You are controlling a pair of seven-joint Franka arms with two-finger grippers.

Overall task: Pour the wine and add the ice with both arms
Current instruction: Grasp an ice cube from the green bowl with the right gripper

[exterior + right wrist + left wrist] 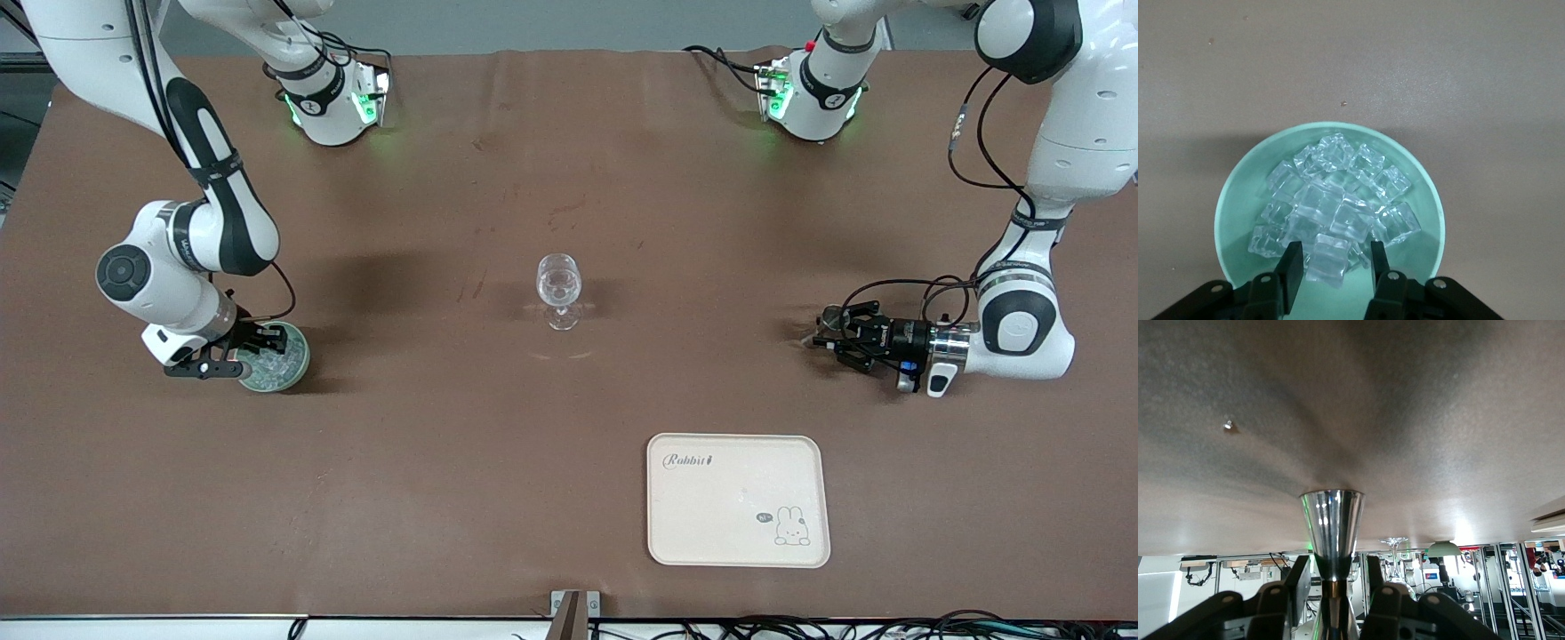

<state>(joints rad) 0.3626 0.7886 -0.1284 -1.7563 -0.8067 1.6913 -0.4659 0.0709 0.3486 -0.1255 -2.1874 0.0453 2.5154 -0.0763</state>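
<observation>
A glass (558,290) stood mid-tabletop, a tray (738,500) nearer the camera. You had the right claw (1331,267) open over clear ice (1335,210) in the green bowl (1245,200); the left claw (1333,587) was closing on a steel jigger (1332,527).

Even overhead light; soft shadows on brown cloth (444,462); frames sharp

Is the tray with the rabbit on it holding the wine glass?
No. The glass stands on the brown cloth at mid-table, apart from the tray, which lies nearer the front camera.
</observation>
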